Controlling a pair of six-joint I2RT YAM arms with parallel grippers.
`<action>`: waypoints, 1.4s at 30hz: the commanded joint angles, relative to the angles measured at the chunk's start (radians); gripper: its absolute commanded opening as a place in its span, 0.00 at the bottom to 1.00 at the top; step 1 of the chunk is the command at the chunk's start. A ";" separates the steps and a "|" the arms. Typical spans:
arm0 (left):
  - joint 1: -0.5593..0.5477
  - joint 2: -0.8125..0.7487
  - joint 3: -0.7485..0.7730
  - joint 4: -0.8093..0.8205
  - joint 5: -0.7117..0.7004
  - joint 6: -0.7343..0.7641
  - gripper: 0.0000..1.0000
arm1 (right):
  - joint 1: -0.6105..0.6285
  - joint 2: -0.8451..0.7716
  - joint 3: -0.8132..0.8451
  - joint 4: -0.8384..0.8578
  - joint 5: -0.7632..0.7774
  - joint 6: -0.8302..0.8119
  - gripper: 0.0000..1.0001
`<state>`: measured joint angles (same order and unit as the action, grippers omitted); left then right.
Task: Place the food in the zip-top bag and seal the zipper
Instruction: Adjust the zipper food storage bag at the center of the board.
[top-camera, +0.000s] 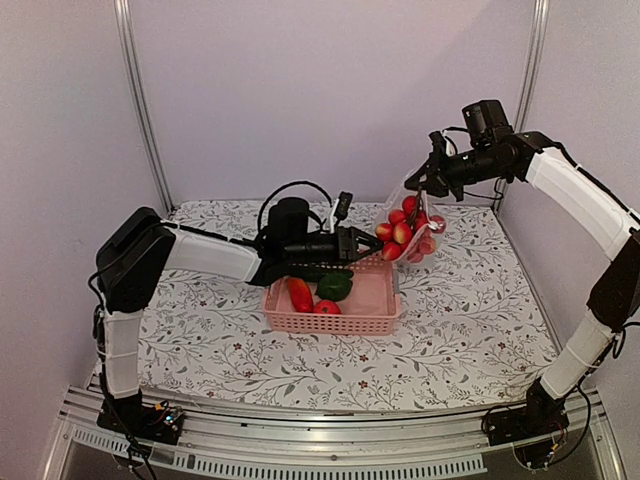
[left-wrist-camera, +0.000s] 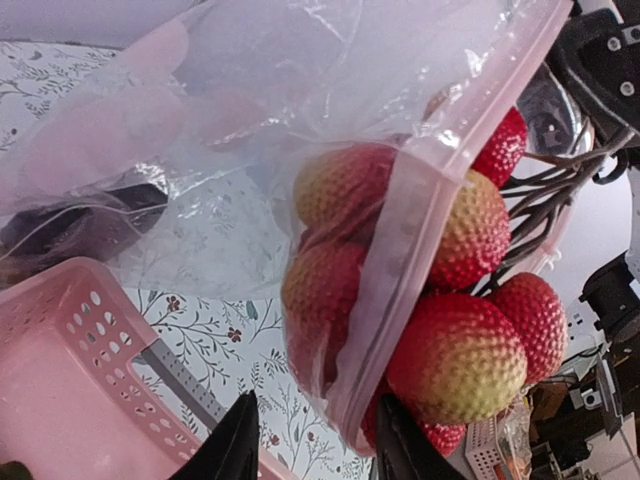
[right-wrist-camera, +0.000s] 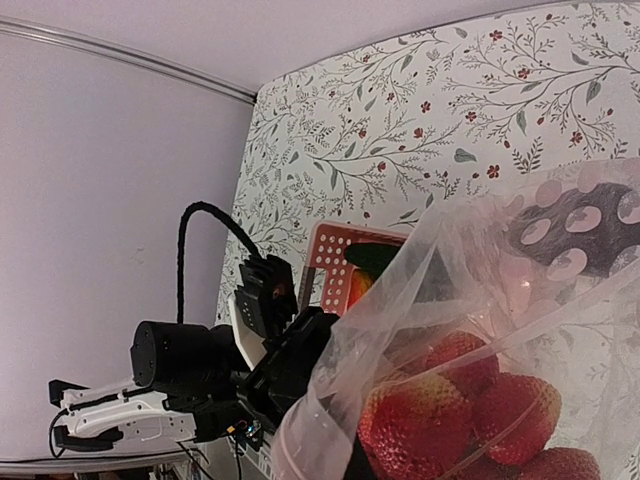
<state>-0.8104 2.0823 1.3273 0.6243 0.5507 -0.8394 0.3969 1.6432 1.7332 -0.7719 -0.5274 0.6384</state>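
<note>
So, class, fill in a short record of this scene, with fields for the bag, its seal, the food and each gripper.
container: zip-top bag, lifted off the table
seal: zipper not pressed shut, mouth open
contents: red fruits at the mouth, some behind the plastic
waiting: green pepper and red-orange pieces in the pink basket
left arm: left gripper open, close to the bag's mouth edge
right arm: right gripper holds the bag's top

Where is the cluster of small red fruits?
Top view, right of centre: the fruit cluster hangs under the right gripper, above the pink slotted basket's far right corner.
</note>
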 joint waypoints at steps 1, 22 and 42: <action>0.001 0.044 0.042 0.071 0.026 -0.018 0.37 | -0.003 -0.012 -0.015 0.037 -0.018 0.011 0.00; -0.011 0.002 0.626 -0.924 -0.389 -0.036 0.00 | -0.003 -0.011 0.104 -0.377 0.573 -0.236 0.01; -0.019 -0.044 0.638 -0.935 -0.378 0.171 0.50 | -0.005 -0.081 0.055 -0.304 0.603 -0.264 0.00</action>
<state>-0.8368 2.1567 2.0235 -0.2508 0.2386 -0.7841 0.3969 1.5929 1.8053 -1.1149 0.0536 0.3885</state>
